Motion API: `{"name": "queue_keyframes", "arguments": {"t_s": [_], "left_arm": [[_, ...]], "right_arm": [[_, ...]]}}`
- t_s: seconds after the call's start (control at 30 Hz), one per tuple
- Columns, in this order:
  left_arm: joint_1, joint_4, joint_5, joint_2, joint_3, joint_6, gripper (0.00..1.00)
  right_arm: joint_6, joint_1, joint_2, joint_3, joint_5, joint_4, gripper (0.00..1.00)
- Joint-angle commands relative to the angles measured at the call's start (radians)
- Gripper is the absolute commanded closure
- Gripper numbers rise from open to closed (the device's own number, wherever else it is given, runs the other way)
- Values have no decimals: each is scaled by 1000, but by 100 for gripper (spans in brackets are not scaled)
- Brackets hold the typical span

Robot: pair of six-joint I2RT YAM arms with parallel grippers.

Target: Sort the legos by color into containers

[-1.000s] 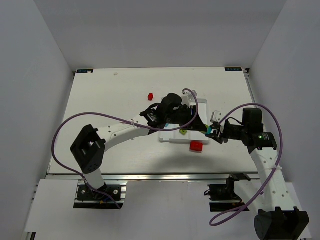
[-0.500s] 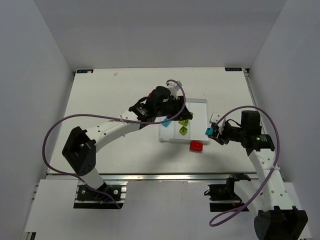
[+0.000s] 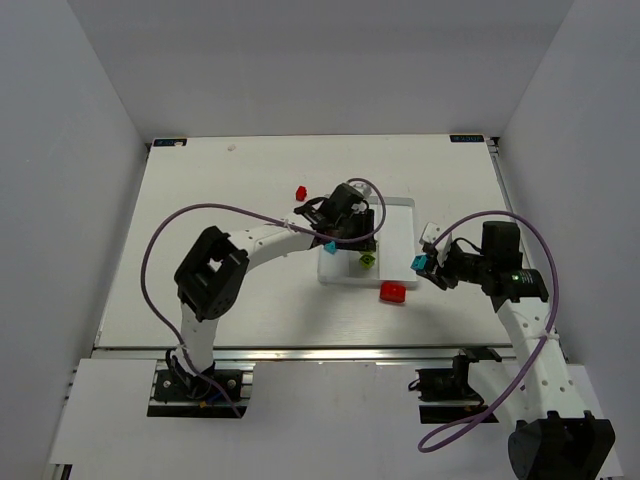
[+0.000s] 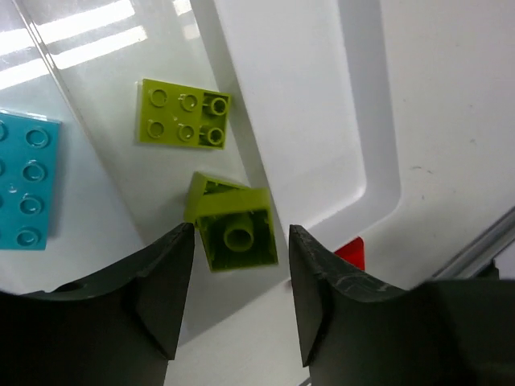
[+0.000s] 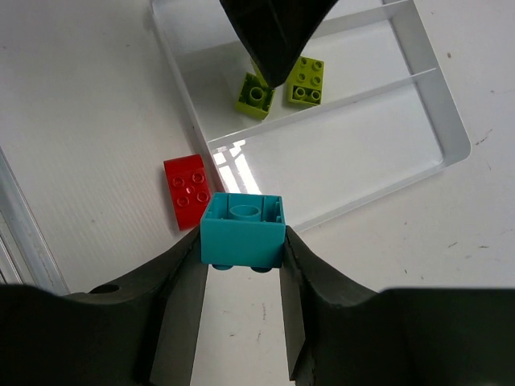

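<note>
Red lego (image 3: 393,292), glossy and studded, lies on the table (image 3: 200,180) off the white ridged tray's (image 3: 400,215) near edge. Beside it, right gripper (image 5: 241,245) pinches a hollow-bottomed cyan lego (image 5: 241,229). Farther on, left gripper (image 4: 241,241) spread above three lime legos (image 4: 183,122) in the tray.

The right jaws clamp a cyan brick (image 5: 241,229), its hollow underside facing the camera. A red brick (image 5: 187,190) lies on the counter (image 5: 80,121), just off the tray's (image 5: 451,133) near edge. Three lime bricks (image 5: 256,95) share one compartment, with the dark left arm (image 5: 278,32) above them.
</note>
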Motion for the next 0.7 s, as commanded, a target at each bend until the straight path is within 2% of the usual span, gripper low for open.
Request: {"name": "queue_keyframes", "arguments": {"t_s": [0.0,0.1,0.27,0.33,0.37,0.43,0.47,0.57,0.63,0.67], "left_arm": [[-2,-42,-37,2,82,27,36],[-2,-53,-41,25,111,31,25],[-2,-73,-62,6,142,47,23],[8,-90,-93,-21,154,65,24],[8,-110,-150,-41,159,74,25],[18,-139,-206,-124,142,106,31],[40,-145,-237,-159,124,117,45],[83,-168,-373,-315,0,154,65],[102,-176,-464,-441,-126,188,66],[116,-176,-493,-481,-173,198,64]], "right_arm": [[16,7,11,12,-20,23,100],[22,21,31,9,-17,29,100],[80,58,73,14,-16,87,100],[111,90,108,20,-11,120,100],[123,99,123,26,-10,132,100],[162,142,183,52,6,163,100],[174,170,204,60,12,176,100],[225,269,306,95,76,223,100],[267,311,388,133,136,265,100],[283,372,412,149,148,276,100]]}}
